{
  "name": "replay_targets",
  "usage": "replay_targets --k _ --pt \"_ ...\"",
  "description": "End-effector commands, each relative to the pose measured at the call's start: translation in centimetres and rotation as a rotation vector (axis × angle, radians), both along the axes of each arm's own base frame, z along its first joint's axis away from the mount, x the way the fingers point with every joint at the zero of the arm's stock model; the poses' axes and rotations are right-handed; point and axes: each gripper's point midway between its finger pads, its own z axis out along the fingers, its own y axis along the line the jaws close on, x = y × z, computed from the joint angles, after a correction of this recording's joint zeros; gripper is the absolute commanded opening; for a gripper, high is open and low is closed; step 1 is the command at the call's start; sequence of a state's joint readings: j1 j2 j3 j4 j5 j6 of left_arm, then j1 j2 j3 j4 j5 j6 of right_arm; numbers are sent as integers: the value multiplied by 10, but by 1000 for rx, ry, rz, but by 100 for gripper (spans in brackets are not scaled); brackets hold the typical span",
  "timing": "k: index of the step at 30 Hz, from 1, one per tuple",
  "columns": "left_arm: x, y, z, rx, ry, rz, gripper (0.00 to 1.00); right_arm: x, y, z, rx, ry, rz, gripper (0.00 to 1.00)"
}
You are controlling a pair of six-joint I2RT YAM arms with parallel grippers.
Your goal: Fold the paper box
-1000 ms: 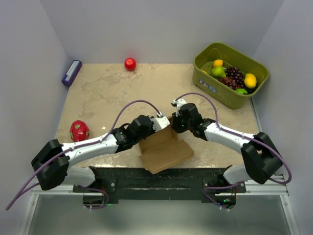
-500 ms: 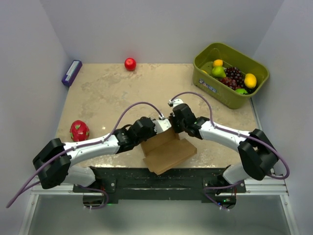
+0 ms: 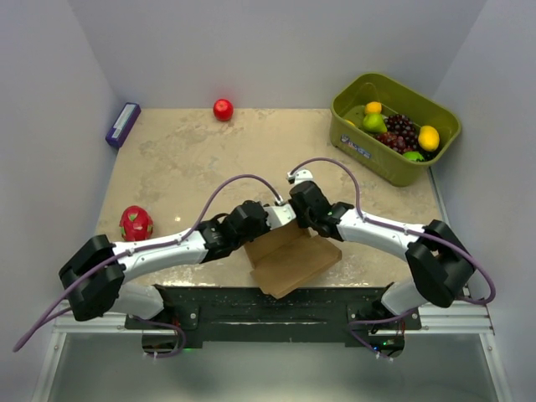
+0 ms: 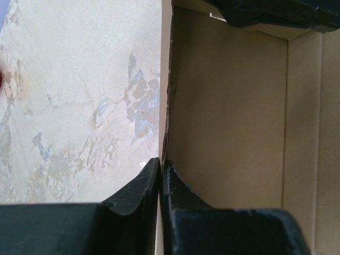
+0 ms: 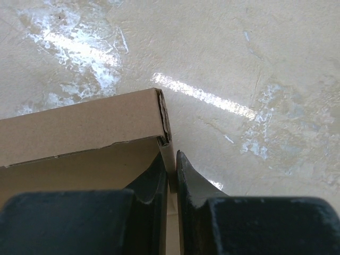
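At the far left corner of the beige marbled table [image 3: 184, 167] lies a small purple rectangular box [image 3: 123, 125]. Nearer on the same side sits a red, spiky dragon fruit [image 3: 136, 224]. A round red fruit [image 3: 223, 109] rests at the far edge, left of centre.

The plain brown cardboard paper box [image 3: 295, 261] lies at the near edge of the table, about the middle, between the two arms. One panel lies flat toward the near right, and a wall stands up along the far side.

The left gripper [image 3: 278, 215] reaches in from the left to that raised wall. In the left wrist view its black fingers [image 4: 139, 187] are pressed narrowly together on the thin edge of a wall. The wall runs straight away from the fingertips, with the inside of the paper box to its right and bare table to its left.

The right gripper [image 3: 298, 219] comes in from the right, just beside the left one. Its fingers [image 5: 150, 179] pinch a cardboard wall just below a creased corner, with the long wall stretching off to the left.

At the far right corner stands an olive-green plastic bin [image 3: 368, 155] holding mixed fruit [image 3: 400, 130], well apart from the paper box.
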State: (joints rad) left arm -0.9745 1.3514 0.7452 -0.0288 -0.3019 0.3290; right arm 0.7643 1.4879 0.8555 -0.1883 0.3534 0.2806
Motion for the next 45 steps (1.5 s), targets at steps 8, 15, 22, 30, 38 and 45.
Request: replay_targets --k 8,15,22,30,38,45 --pt "-1 -1 -16 71 47 42 0 9 16 8 123 -9 -45 26" --pt "2 4 -18 92 37 63 0 -6 13 -11 134 45 -32 33" --pt "3 5 -13 85 22 62 0 -17 9 -24 132 91 -17 36" --pt "0 1 -7 60 19 44 0 -12 3 -20 111 63 -35 0" --pt "-4 -5 3 5 31 33 0 -2 -10 -28 29 52 -112 0" --pt "-6 -9 -5 4 69 42 0 -1 -1 -19 65 67 -110 1"
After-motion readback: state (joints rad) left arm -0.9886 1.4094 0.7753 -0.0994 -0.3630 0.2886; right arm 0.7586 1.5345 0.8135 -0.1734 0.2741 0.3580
